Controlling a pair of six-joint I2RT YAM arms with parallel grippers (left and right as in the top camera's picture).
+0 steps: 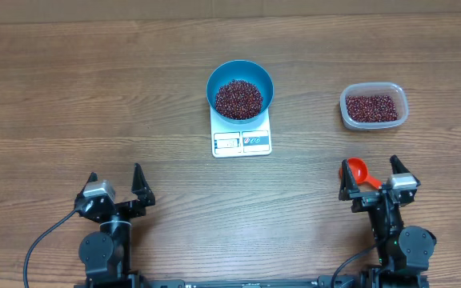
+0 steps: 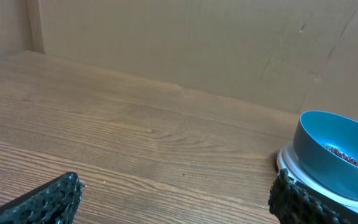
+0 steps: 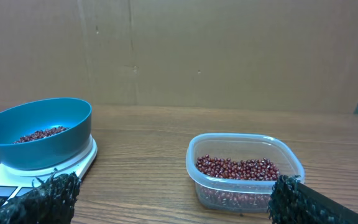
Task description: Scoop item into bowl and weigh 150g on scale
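Under everything, table (image 1: 70,80): you see wood grain running left to right.
left gripper (image 1: 116,174): near left, jaws spread wide, holding nothing.
right gripper (image 1: 370,170): near right, jaws spread wide; you cannot tell whether they touch the scoop (image 1: 357,169).
bowl (image 1: 214,84): blue, far centre, seated on the scale (image 1: 242,142).
scale: white, display edge towards you.
tub (image 1: 374,86): clear, far right, well apart from the bowl.
scoop: orange, on the table, below the right gripper.
beans (image 1: 239,98): heaped in the bowl, more in the tub.
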